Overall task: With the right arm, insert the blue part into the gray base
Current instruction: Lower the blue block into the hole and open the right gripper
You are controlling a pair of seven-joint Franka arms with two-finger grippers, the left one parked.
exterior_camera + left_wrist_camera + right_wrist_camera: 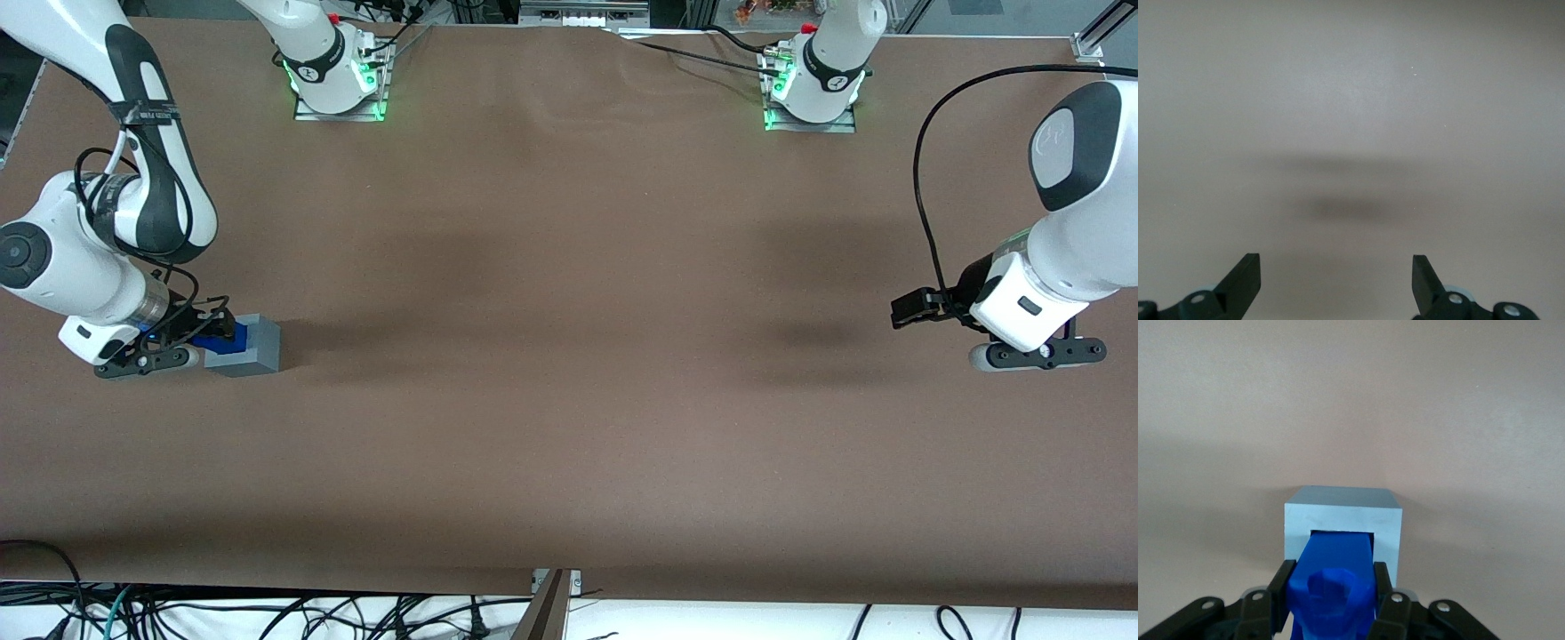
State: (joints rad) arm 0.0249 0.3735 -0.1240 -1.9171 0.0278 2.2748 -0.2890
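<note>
Near the table's working-arm edge, the gripper is closed on the blue part's flanks, its nose entering the gray base recess; the part looks light, rigid and slick, so grip the flat sides, not the knobby top.

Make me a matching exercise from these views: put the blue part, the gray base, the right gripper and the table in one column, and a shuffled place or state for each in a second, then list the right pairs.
Things:
1. blue part
2. gray base
3. right gripper
4. table

Places or states:
A. covered in brown, with the cube resting on it
B. shut on the bright-blue block
C. held between two black fingers, its end entering the recess
D. stands on the table toward the working arm's end, its square recess facing the gripper

Pairs: 1-C, 2-D, 3-B, 4-A
</note>
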